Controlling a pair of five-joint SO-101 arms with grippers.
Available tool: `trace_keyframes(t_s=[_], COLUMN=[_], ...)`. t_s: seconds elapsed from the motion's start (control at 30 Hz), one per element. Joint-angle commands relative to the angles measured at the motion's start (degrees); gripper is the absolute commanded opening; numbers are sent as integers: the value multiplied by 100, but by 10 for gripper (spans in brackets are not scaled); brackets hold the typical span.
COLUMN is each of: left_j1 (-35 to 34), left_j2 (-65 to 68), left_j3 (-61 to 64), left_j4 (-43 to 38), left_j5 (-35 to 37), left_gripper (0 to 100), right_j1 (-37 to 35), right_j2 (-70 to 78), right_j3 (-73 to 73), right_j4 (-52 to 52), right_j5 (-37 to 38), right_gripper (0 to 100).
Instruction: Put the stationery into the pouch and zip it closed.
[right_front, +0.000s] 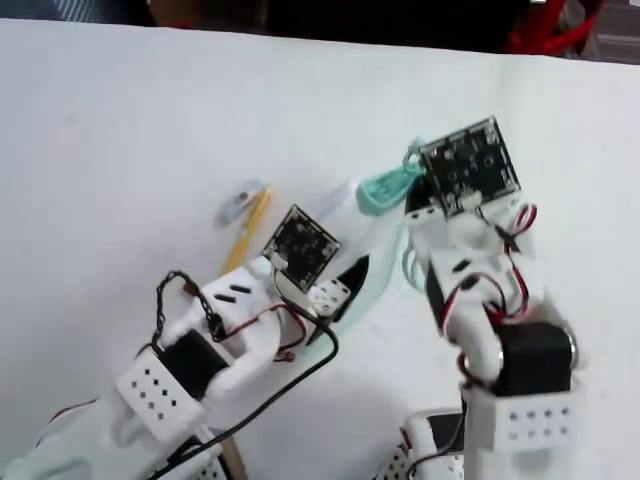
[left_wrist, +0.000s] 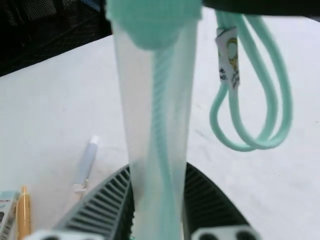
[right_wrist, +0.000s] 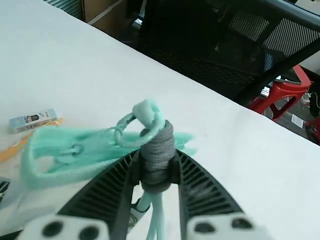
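Note:
A translucent pouch (right_front: 372, 245) with a mint-green zipper lies between the two arms. My left gripper (right_front: 340, 292) is shut on its near end; in the left wrist view the pouch (left_wrist: 157, 125) stands pinched between the dark jaws. My right gripper (right_wrist: 156, 161) is shut on the grey cord-wrapped zipper pull (right_wrist: 156, 145) at the pouch's far green end (right_front: 385, 190). A mint loop strap (left_wrist: 250, 115) hangs beside the pouch. On the table to the left lie a yellow pencil (right_front: 245, 235), a small eraser (right_front: 240, 203) and a pale pen (left_wrist: 86, 165).
The white table (right_front: 120, 130) stretches wide to the left and back. A dark mesh chair (right_wrist: 240, 45) and a red frame (right_wrist: 280, 95) stand beyond the far edge. Loose cables (right_front: 300, 370) trail from the left arm.

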Motion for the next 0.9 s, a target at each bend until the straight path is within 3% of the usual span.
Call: trace_keyframes(t_s=[0.0, 0.87], left_j1=[92, 84], left_j2=[57, 57], left_j3=[9, 26], left_j4=[9, 18], left_j5=[-70, -70], left_gripper=[57, 57], right_j1=[330, 1596], right_j2=[286, 1789], right_j3=[-44, -44], right_j4=[-277, -1622], right_j5=[-35, -9], right_gripper=[18, 18])
